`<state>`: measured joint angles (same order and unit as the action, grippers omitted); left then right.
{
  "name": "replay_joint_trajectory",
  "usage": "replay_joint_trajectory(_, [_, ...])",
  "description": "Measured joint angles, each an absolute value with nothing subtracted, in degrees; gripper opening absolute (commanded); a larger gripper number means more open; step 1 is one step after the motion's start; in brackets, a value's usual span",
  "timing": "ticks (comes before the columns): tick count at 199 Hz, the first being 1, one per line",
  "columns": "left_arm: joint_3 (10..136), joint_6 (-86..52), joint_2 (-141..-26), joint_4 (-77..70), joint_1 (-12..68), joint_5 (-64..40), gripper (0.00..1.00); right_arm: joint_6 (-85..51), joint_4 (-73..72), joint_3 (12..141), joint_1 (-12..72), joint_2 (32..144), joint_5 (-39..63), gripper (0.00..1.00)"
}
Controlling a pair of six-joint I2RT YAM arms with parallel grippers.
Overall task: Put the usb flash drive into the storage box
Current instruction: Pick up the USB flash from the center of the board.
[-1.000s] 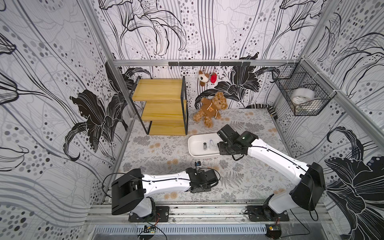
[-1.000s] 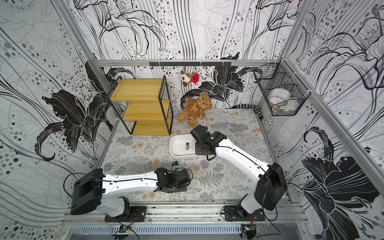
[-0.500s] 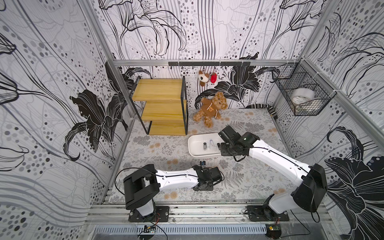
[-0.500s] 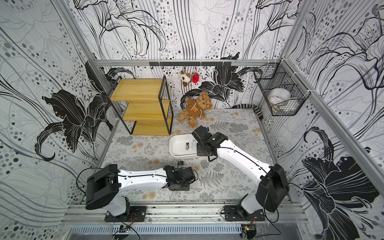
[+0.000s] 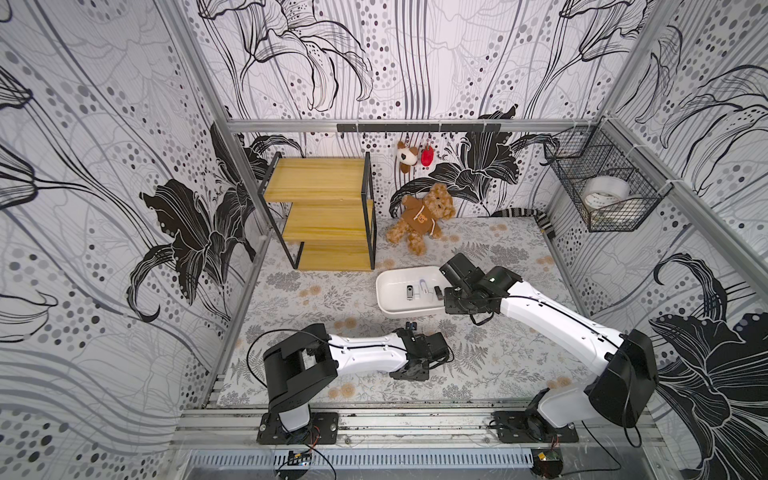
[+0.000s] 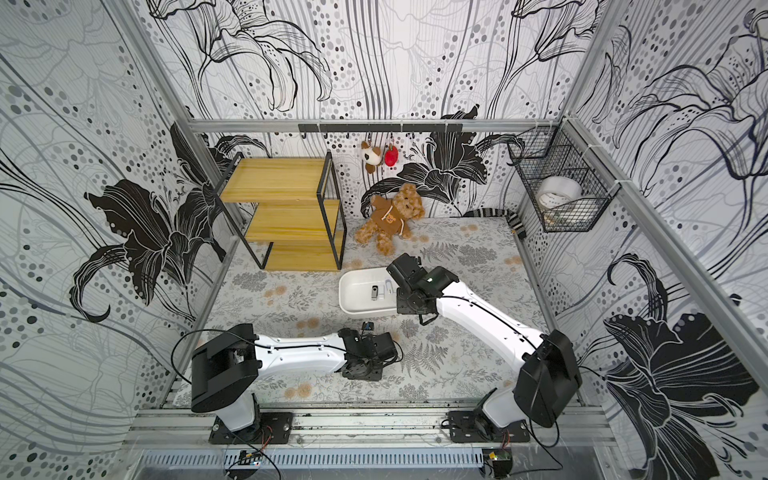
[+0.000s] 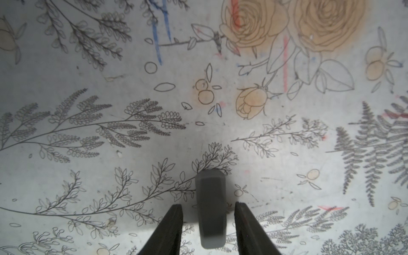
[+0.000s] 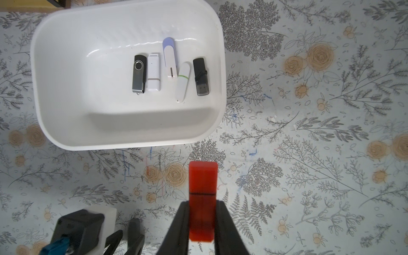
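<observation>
Looking at it, the red usb flash drive [image 8: 202, 183] was clamped in the right claw [image 8: 202, 202], long axis aimed toward the storage box [image 8: 66, 92], just outside its rim. A grey drive [image 7: 210, 198] was straddled on the tabletop [image 7: 88, 66] by the left claw [image 7: 208, 204], fingers apart, not yet pinched.

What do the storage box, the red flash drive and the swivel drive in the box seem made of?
The storage box: white plastic by the look, glossy, with soft highlights on smooth moulded walls. The red flash drive, in the right gripper: glossy red plastic, probably, with a seam across it. The swivel drive: black plastic body, matte grey clip, likely metal.
</observation>
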<state>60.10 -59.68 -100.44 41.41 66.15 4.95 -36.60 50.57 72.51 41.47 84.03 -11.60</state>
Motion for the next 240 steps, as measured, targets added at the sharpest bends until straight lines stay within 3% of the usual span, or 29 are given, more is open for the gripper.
replay_joint_trajectory(69, [60.10, -59.27, -100.66, 41.67, 65.93, 4.93, 0.31, -36.58, 50.54, 72.07, 41.43, 83.96, -11.33, 0.00])
replay_joint_trajectory(104, [60.05, -59.29, -100.66, 41.54, 65.93, 4.93, 0.18, -36.58, 50.54, 71.96, 41.43, 83.96, -11.14, 0.00])
replay_joint_trajectory(133, [60.03, -59.33, -100.62, 41.28, 65.93, 4.95, 0.00, -36.58, 50.52, 71.92, 41.43, 83.96, -10.87, 0.00])
replay_joint_trajectory(191, [60.07, -59.22, -97.62, 45.19, 64.12, 5.80, 0.00, -35.44, 49.10, 72.01, 41.32, 84.71, -10.04, 0.00])
replay_joint_trajectory(240, [62.24, -56.23, -81.56, 52.73, 52.10, 7.79, 0.00, -32.53, 47.18, 78.59, 40.84, 92.60, -8.43, 0.00])
